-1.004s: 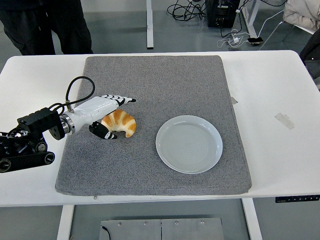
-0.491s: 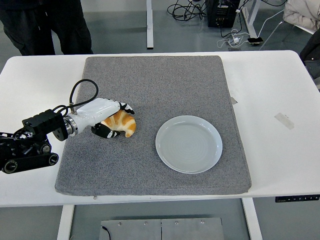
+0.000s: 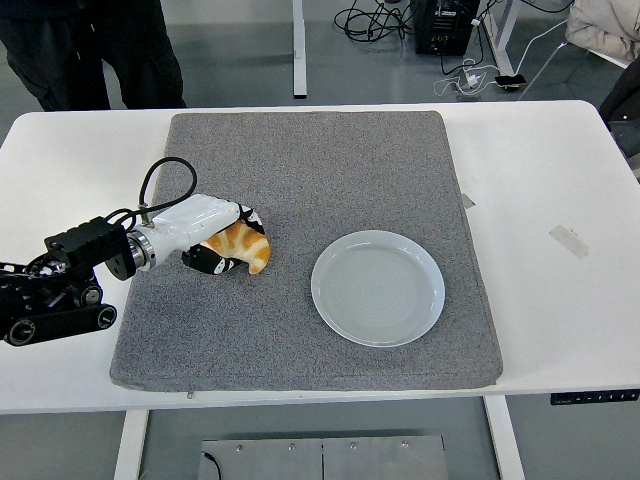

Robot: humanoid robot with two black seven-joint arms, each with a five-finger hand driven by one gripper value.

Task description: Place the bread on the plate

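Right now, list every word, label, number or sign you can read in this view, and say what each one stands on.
None can be read.
The pale tape strip on the white table: no print can be made out.
The croissant, the plate, the grey mat and the left hand: no markings show.

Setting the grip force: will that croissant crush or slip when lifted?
The croissant looks flaky and airy, so probably light and easy to dent. Its curved, ridged crust should resist slipping in the left hand, whose fingers wrap it on the grey mat.
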